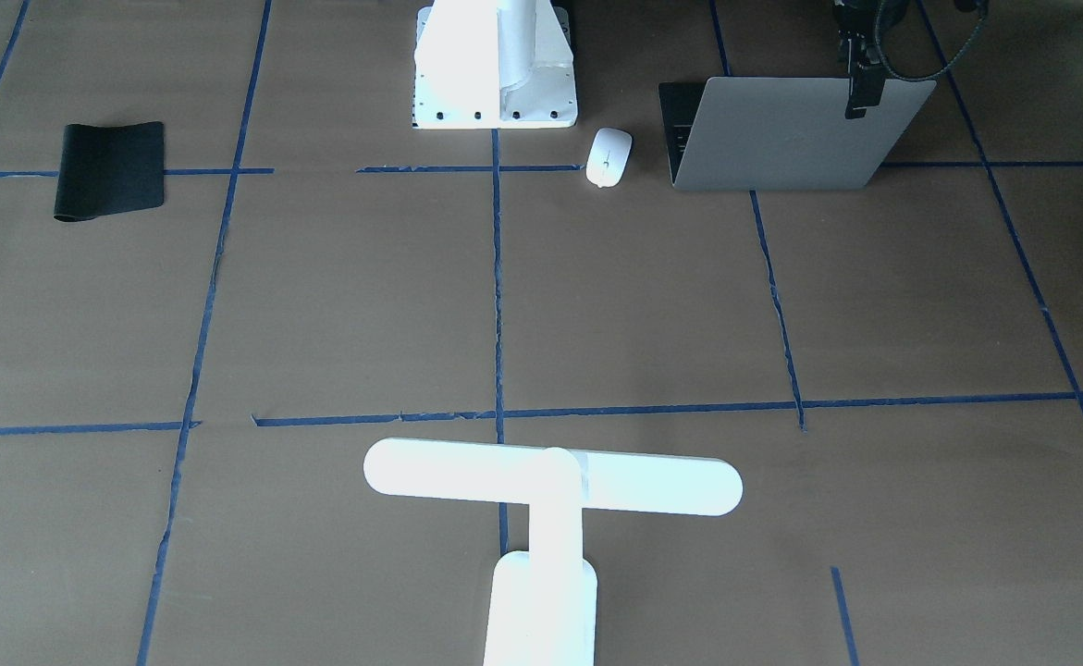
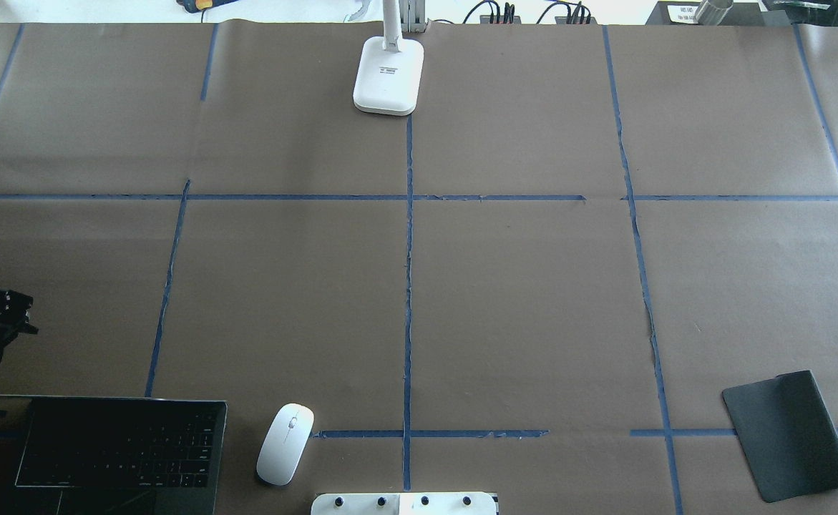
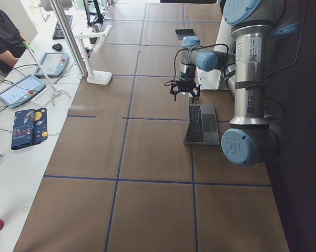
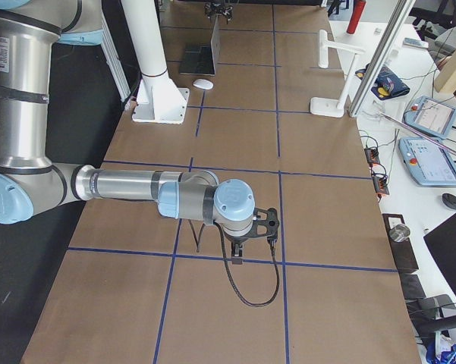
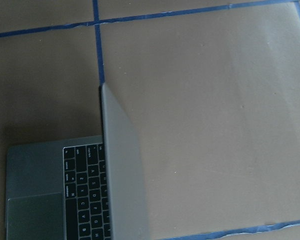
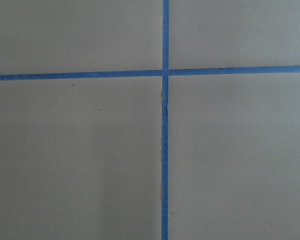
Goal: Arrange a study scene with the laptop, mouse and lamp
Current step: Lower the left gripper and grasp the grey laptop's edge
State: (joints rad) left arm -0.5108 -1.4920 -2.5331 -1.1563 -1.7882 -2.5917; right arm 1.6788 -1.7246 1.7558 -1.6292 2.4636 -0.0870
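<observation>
One thin silver-grey metal laptop [image 1: 781,134] beside glossy oval white mouse [image 1: 609,156].

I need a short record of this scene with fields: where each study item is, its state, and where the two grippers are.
laptop: open, lid raised, on the robot's left side near its base
mouse: flat on the table beside the laptop, apart from it
lamp: upright at the table's far side, on the centre tape line
black mat: robot's right side, nothing on it
left gripper: at the lid's top edge; contact unclear, jaws open
right gripper: above bare table; jaw state unclear
</observation>
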